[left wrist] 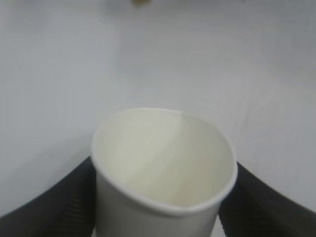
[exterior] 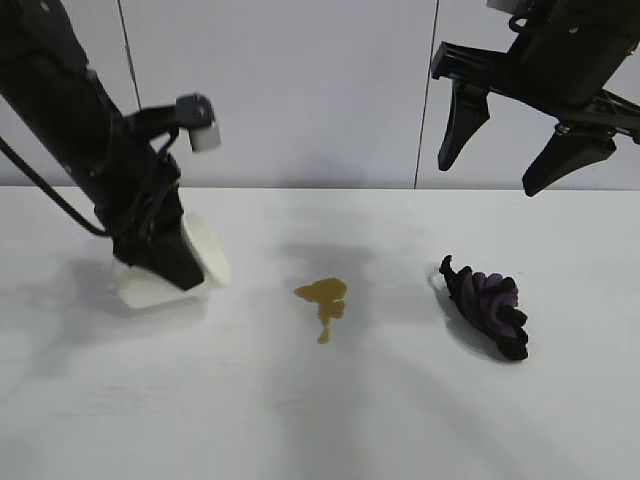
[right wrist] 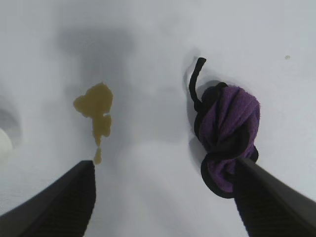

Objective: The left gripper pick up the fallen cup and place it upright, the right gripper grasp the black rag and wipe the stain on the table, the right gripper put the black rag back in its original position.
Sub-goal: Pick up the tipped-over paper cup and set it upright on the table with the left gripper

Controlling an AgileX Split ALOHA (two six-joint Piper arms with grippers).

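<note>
Toward the left side of the table, the left gripper has its fingers pinching the cup, which tilts on its side with the mouth open and nothing inside it. This looks like the first step, standing the cup upright; next it needs tipping onto its base. Mid-table lies the stain. Toward the right edge sits the black rag, and above it the right gripper hovers, fingers spread.

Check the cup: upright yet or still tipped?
Tipped. The cup hangs tilted just above the table, mouth toward the stain, with the left claw shut around it.
</note>
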